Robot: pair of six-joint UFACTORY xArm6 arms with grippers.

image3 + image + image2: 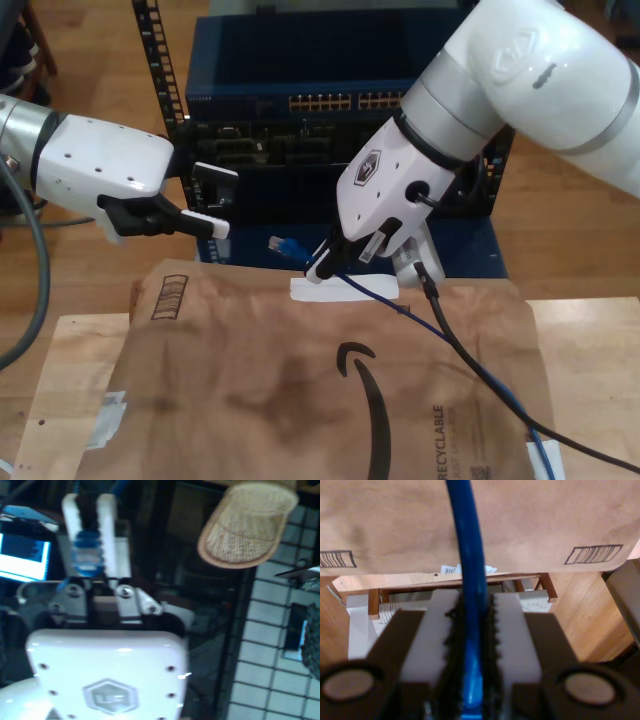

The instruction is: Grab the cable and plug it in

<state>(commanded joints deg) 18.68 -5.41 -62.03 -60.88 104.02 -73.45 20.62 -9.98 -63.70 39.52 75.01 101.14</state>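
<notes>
The blue cable (pixel 384 295) trails across the brown paper toward the exterior view's lower right. Its plug (pixel 284 245) sticks out in the air in front of the rack. My second gripper (pixel 322 266), on the arm at the exterior view's right, is shut on the cable (pixel 467 545) just behind the plug, the line pinched between its white pads (pixel 512 630). My first gripper (pixel 212 200), on the arm at the exterior view's left, stands open and level, apart from the plug. A blurred blue shape (pixel 87 555) lies between its white fingers (pixel 70 525); I cannot tell what it is.
A dark rack behind the table carries a switch with a row of ports (pixel 340 100). Brown paper (pixel 250 390) with a white label (pixel 345 289) covers the wooden table (pixel 590 380). A thicker black cable (pixel 470 365) hangs from the arm at the exterior view's right.
</notes>
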